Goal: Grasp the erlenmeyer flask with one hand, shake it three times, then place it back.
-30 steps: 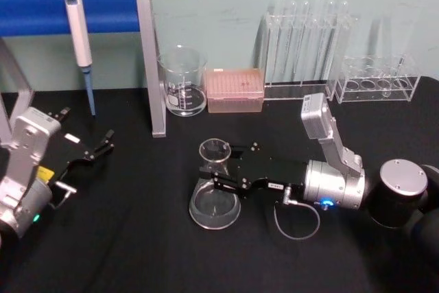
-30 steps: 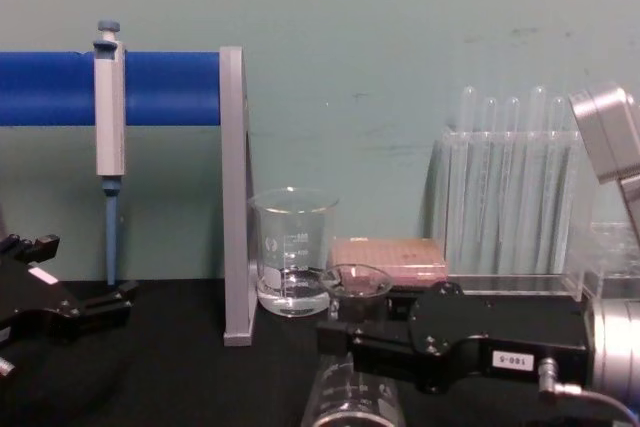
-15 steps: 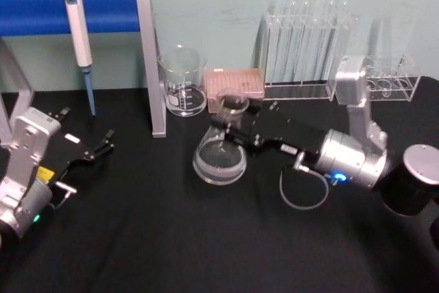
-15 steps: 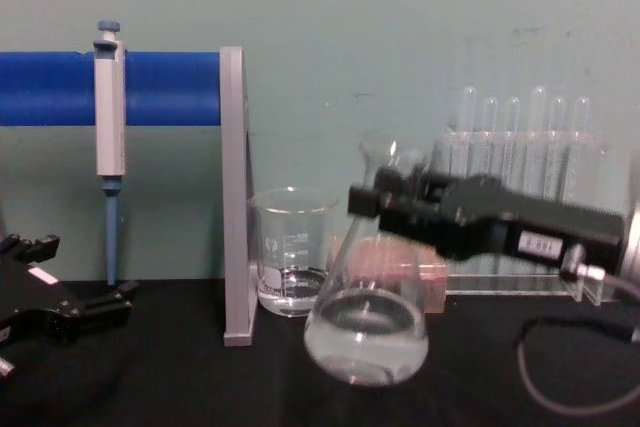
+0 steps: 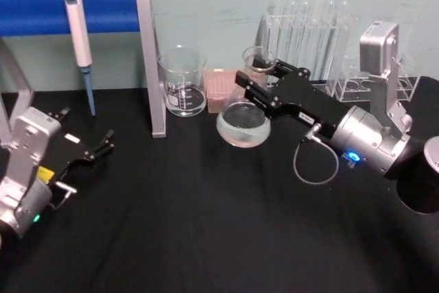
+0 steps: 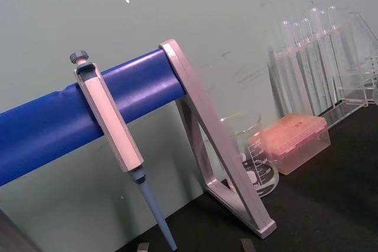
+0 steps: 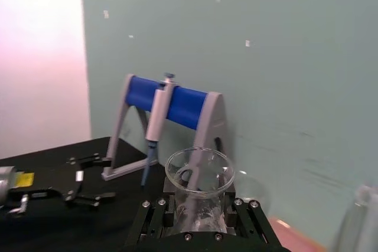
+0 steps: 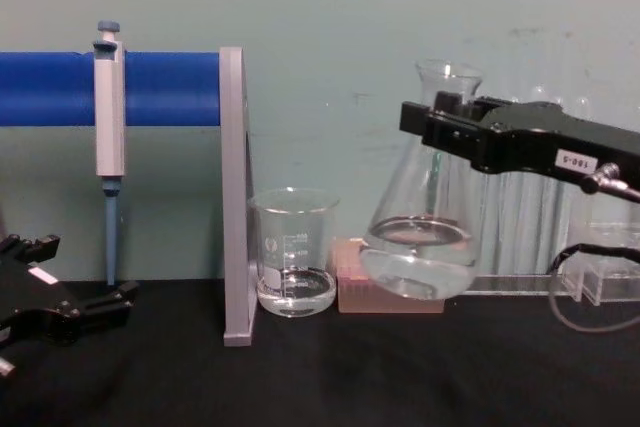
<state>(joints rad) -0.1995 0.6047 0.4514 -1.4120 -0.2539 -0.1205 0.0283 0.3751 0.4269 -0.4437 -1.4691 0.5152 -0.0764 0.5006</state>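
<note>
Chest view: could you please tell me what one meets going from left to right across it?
left gripper, open above the table → pipette hanging on the blue bar → grey stand upright → glass beaker → erlenmeyer flask, held off the table by its neck in the right gripper

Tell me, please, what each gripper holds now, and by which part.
The right gripper holds the flask by its neck, just below the rim, above the table. The left gripper, open, holds nothing.
</note>
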